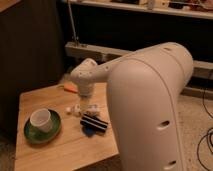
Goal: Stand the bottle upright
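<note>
The bottle [76, 108] is a small whitish thing lying on its side on the wooden table [65, 147], its white cap pointing left. My gripper [85, 102] hangs straight down from the white arm [145, 100] and sits right over the bottle's middle, which it hides. I cannot tell whether it touches the bottle.
A white cup [40, 119] stands on a green plate [47, 134] at the front left. A black striped block [94, 123] lies just in front of the bottle. An orange carrot-shaped thing [70, 88] lies behind the gripper. The arm's big link hides the table's right side.
</note>
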Tool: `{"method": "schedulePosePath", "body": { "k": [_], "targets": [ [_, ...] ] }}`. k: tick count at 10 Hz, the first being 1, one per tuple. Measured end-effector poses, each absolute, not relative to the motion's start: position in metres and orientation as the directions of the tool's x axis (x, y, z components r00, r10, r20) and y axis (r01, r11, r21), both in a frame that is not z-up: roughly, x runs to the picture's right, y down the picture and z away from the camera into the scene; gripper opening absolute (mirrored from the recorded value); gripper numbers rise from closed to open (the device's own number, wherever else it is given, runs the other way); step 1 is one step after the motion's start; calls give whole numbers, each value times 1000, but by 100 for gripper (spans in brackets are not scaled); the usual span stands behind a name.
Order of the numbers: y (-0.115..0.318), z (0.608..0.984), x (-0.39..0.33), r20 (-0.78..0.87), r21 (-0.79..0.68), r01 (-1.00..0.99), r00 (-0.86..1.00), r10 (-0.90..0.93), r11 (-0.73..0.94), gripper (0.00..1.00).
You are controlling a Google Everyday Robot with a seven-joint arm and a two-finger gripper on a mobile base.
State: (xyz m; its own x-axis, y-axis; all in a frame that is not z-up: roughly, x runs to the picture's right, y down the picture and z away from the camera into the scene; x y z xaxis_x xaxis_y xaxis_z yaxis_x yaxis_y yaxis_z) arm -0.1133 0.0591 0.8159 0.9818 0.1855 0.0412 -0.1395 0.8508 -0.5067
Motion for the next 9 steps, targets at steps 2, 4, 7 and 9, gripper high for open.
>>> {"method": "schedulePosePath", "body": {
  "k": [2, 4, 7, 9],
  "targets": [
    [60, 820, -131, 59, -510, -102, 987, 152, 854, 80],
    [56, 823, -147, 44, -511, -60, 994, 96, 857, 80],
    [56, 831, -160, 31, -528, -17, 999, 39, 849, 80],
    [63, 835, -166, 7, -548, -5, 1000, 11, 836, 80]
  ]
}}
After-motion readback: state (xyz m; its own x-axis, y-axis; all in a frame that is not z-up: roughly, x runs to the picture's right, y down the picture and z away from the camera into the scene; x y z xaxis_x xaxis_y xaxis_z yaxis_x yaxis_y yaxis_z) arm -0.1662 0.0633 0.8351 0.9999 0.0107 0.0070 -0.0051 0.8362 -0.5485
